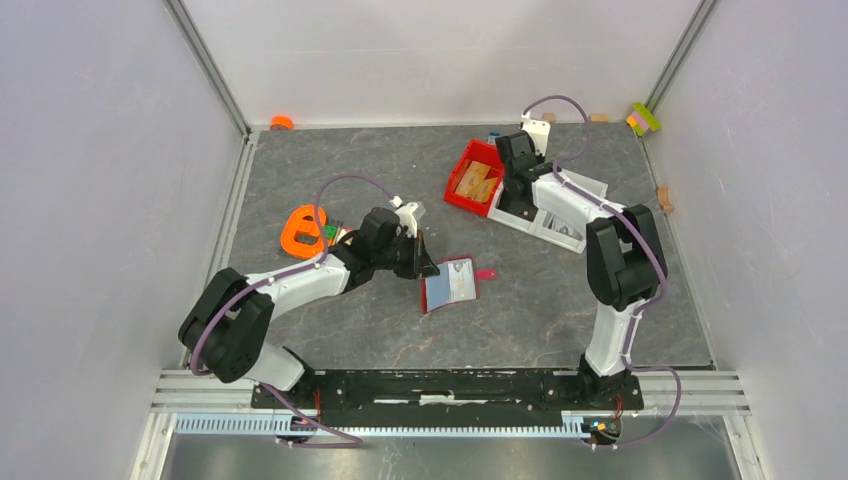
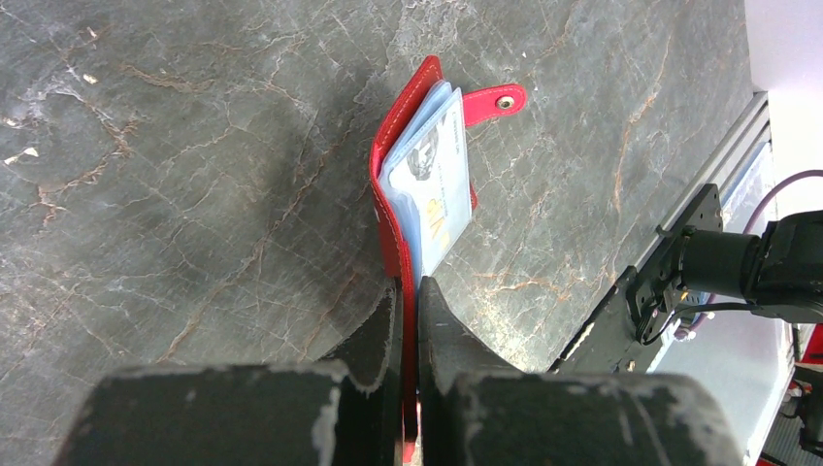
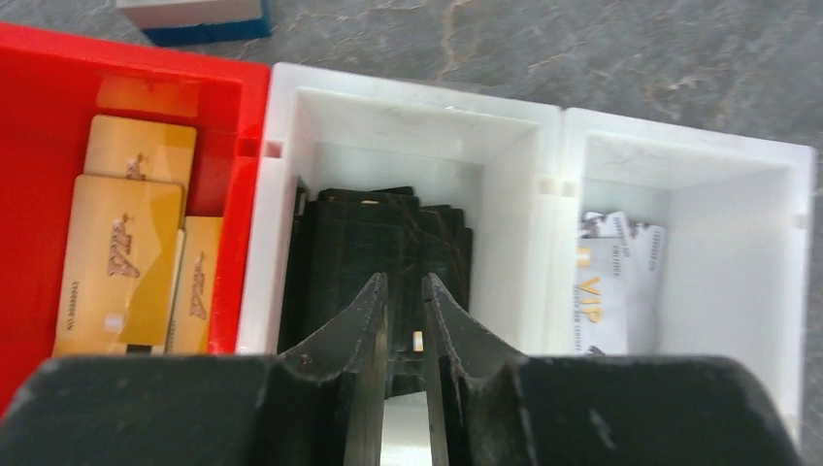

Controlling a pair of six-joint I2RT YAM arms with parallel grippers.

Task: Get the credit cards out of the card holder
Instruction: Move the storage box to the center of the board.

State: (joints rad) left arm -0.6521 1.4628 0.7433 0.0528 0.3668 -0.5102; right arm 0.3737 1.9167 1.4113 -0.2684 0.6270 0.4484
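The card holder [image 1: 465, 295] lies open mid-table, red, with its snap strap [image 2: 495, 100] sticking out. In the left wrist view the card holder [image 2: 391, 204] stands on edge, and light blue clear sleeves, one with a white VIP card, fan out of it. My left gripper [image 1: 425, 268] [image 2: 409, 291] is shut on the holder's red cover. My right gripper [image 1: 515, 190] [image 3: 403, 286] hovers over a white bin [image 3: 417, 102] of black cards [image 3: 340, 243]. Its jaws stand a narrow gap apart with nothing between them.
A red plastic bin [image 1: 455, 192] [image 3: 39, 116] holds gold cards [image 3: 126, 252]. A second white compartment [image 3: 738, 165] holds white VIP cards [image 3: 616, 282]. An orange object [image 1: 303, 230] lies by the left arm. Small blocks [image 1: 644, 118] sit at the back right.
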